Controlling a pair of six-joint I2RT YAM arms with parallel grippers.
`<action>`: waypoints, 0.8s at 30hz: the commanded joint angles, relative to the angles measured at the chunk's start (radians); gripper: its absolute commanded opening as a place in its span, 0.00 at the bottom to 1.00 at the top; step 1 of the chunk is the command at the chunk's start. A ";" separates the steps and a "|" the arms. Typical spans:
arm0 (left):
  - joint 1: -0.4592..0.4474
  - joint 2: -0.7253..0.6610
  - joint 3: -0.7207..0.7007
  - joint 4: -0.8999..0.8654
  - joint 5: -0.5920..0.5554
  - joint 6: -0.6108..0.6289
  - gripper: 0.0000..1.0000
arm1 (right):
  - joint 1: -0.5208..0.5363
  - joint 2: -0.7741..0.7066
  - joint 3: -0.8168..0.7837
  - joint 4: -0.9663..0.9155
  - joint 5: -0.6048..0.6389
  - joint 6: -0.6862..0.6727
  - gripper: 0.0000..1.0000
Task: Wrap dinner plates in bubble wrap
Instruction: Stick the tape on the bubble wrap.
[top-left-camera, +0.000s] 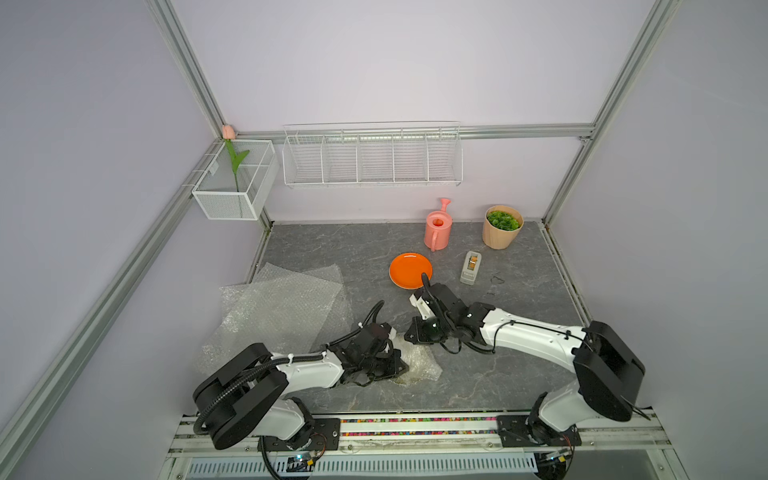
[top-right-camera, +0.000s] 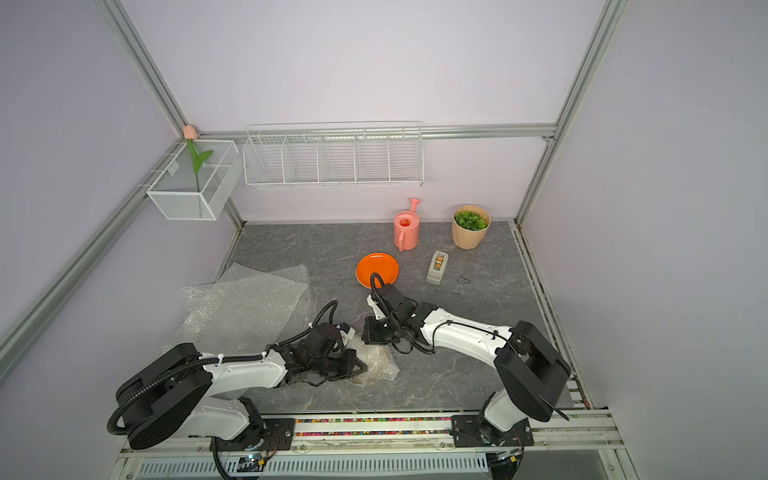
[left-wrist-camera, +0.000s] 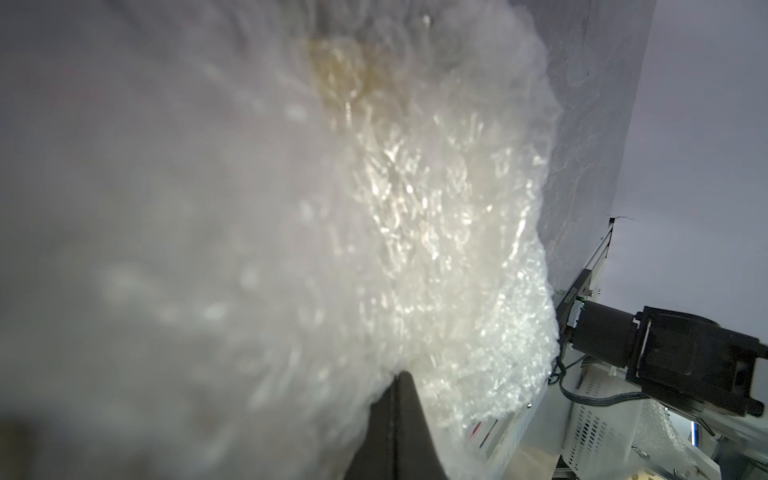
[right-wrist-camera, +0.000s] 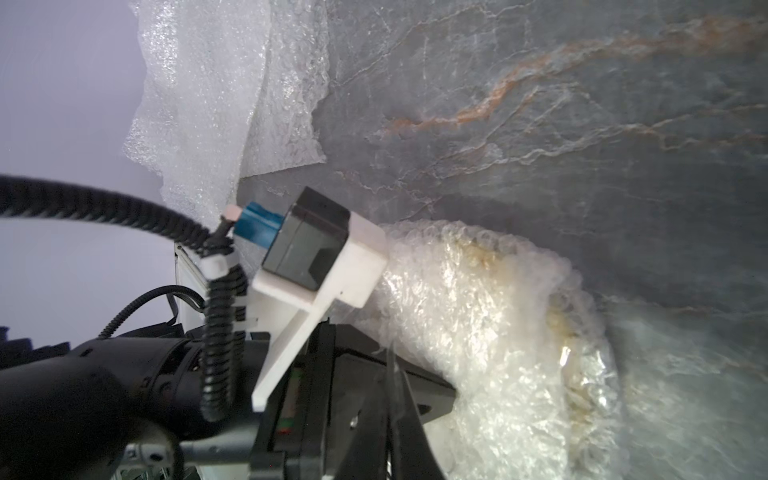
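Clear, whitish bubble wrap lies in loose overlapping sheets (top-left-camera: 282, 307) on the left of the table (top-left-camera: 519, 374), untouched and flat. Just right of them the left claw (top-left-camera: 397, 368) is down at the near-left edge of a wrapped bundle (top-left-camera: 422, 361), its jaws pressed together. I cannot tell whether a fold is caught between them.

The bundle sits at the front centre of the table, between the two arms. A yellowish rim (right-wrist-camera: 557, 324) shows through the plastic, so there is a plate inside. It lies flat. The plate itself is round, but the parcel looks a little longer than it is wide, running from the right claw (top-left-camera: 411, 334) at its far edge towards the near right, where a loose corner sticks out. That claw is also shut, and I cannot see it holding anything.

To my eye this is the closing of the first wrap, with the folds being pressed down. The next move seems to call for one arm keeping the folds shut while the other tucks in that loose corner.

Behind the right arm the orange plate (top-left-camera: 409, 270) lies bare, and the tape dispenser (top-left-camera: 471, 267) is further right.
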 joint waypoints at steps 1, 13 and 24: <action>0.000 0.036 -0.033 -0.084 -0.007 -0.014 0.00 | -0.025 0.037 0.019 0.029 -0.033 -0.035 0.07; 0.001 0.031 -0.020 -0.132 -0.003 -0.013 0.00 | -0.069 0.191 0.038 0.050 -0.006 -0.153 0.07; 0.000 0.039 -0.031 -0.115 0.002 -0.025 0.00 | -0.067 0.112 0.189 -0.314 0.401 -0.261 0.54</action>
